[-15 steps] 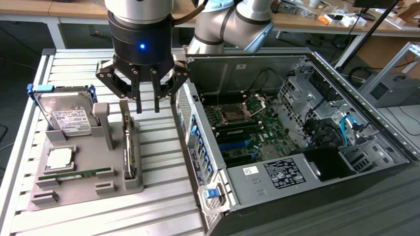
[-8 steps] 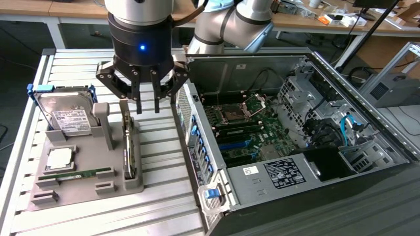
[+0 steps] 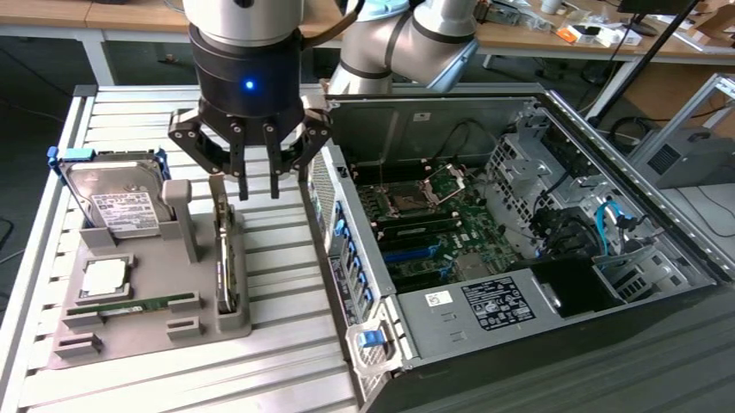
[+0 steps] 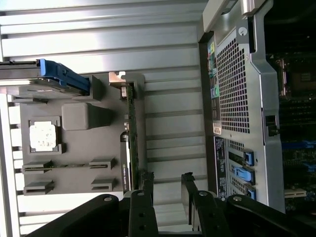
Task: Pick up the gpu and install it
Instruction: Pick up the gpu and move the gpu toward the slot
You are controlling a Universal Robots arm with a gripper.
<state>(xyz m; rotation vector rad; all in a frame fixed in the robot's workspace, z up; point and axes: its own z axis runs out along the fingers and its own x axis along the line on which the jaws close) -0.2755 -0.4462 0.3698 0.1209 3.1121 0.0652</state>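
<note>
The gpu (image 3: 226,258) stands on its long edge in a slot of the grey holder (image 3: 150,331), on the exterior view's left. In the wrist view the gpu (image 4: 131,128) shows as a thin green-edged strip with its metal bracket at the far end. My gripper (image 3: 258,191) hangs well above and to the side of the card's near half, open, with nothing between its fingers (image 4: 147,182). In the wrist view the gripper (image 4: 168,183) sits a little to the side of the card's line, toward the computer case (image 4: 237,98). The card is outside the gap, next to one finger.
The holder also carries a silver hard drive (image 3: 115,205) with blue rails, a CPU (image 3: 103,275) and a narrow green RAM stick (image 3: 138,305). The open computer case (image 3: 643,215) lies on the exterior view's right, its motherboard (image 3: 425,228) exposed. All rest on a slatted metal table (image 3: 287,344).
</note>
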